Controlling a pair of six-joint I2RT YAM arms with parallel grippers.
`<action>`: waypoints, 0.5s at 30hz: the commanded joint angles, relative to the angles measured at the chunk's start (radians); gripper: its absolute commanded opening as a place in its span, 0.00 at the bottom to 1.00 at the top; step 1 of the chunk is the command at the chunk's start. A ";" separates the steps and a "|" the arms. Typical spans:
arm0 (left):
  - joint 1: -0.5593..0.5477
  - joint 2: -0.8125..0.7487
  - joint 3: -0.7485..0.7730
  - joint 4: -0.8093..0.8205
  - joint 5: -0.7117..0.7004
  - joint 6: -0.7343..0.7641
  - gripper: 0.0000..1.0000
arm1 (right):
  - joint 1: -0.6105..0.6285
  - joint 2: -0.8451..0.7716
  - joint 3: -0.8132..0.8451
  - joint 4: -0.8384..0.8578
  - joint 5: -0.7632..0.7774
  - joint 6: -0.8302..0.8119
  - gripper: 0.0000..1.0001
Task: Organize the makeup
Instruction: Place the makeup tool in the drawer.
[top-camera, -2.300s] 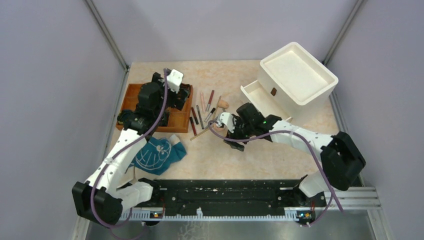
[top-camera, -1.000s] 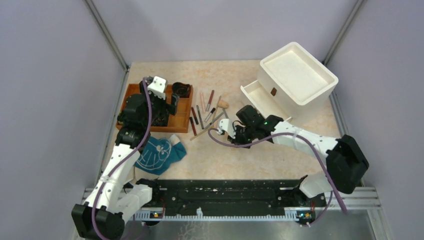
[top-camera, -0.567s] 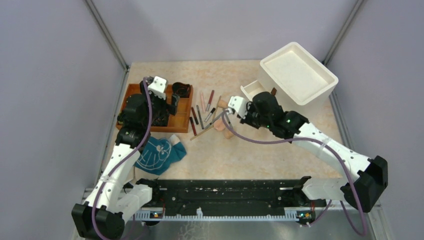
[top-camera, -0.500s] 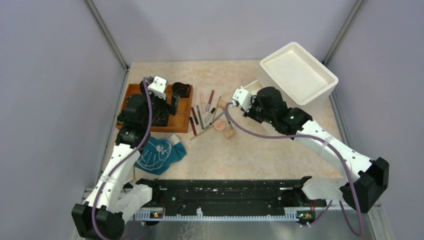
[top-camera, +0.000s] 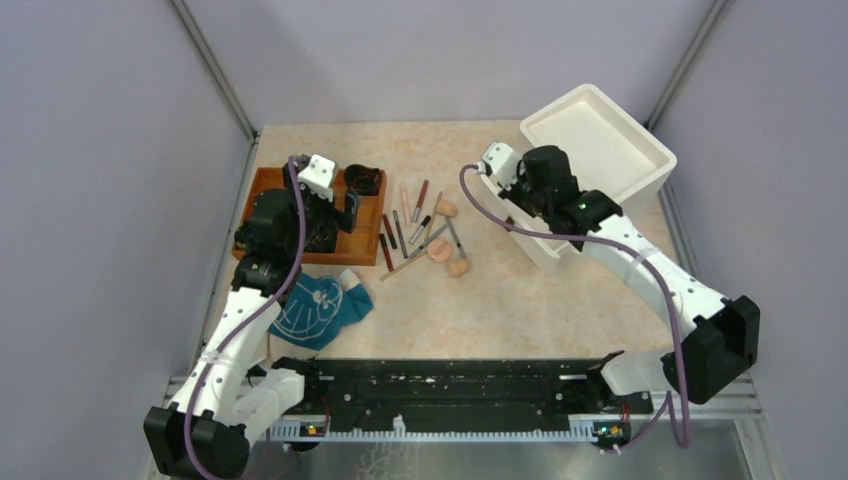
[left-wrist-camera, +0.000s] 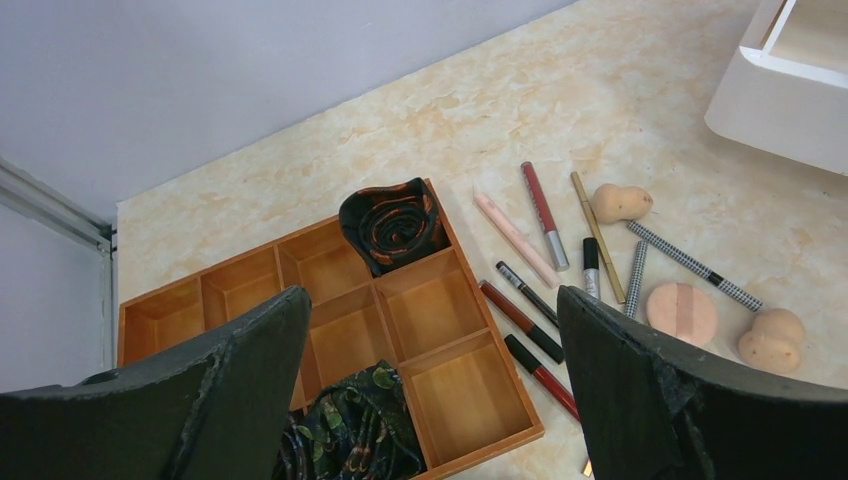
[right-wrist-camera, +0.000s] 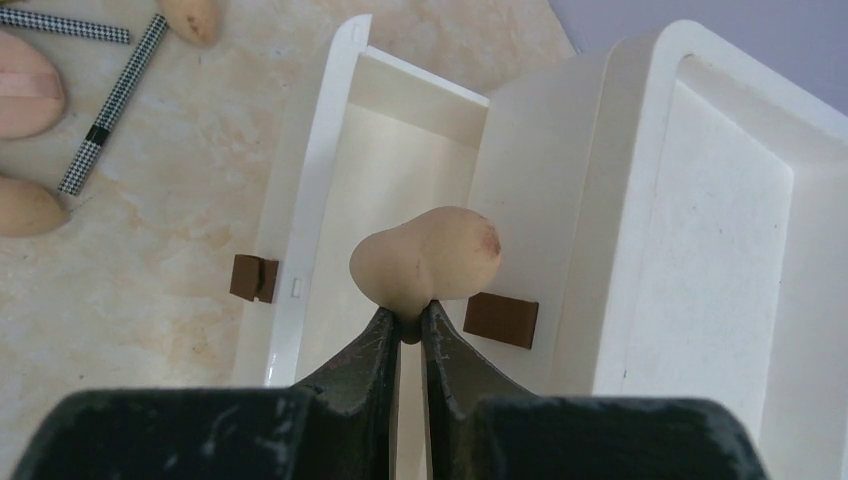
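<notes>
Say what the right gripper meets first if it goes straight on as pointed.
Likely the floor of the open drawer: the right gripper, shut on a tan sponge, points into it; depth is unclear.

1 tan egg-shaped sponge is pinched by its narrow end in the right claw, its wide end sticking out past the tips, over the open white drawer. The other makeup lies loose on the tabletop.

A second tan sponge lies at the far end of the row. A third tan sponge sits just beside a round pink compact. A long checked pencil and a short checked pencil lie near them.

Lying roughly side by side are:
- a gold pencil
- a black-and-silver pencil
- a dark red tube with a silver end
- a pale pink pencil
- a black pencil
- a dark red pencil
- a black-and-red pencil
</notes>
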 joint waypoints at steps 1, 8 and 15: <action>0.006 -0.004 -0.004 0.045 0.022 0.009 0.99 | -0.008 0.042 0.062 0.018 0.029 -0.048 0.00; 0.006 -0.009 -0.003 0.045 0.021 0.010 0.99 | -0.008 0.131 0.123 -0.008 0.028 -0.092 0.00; 0.006 -0.012 0.005 0.037 0.023 0.010 0.99 | -0.008 0.246 0.164 -0.023 0.102 -0.130 0.00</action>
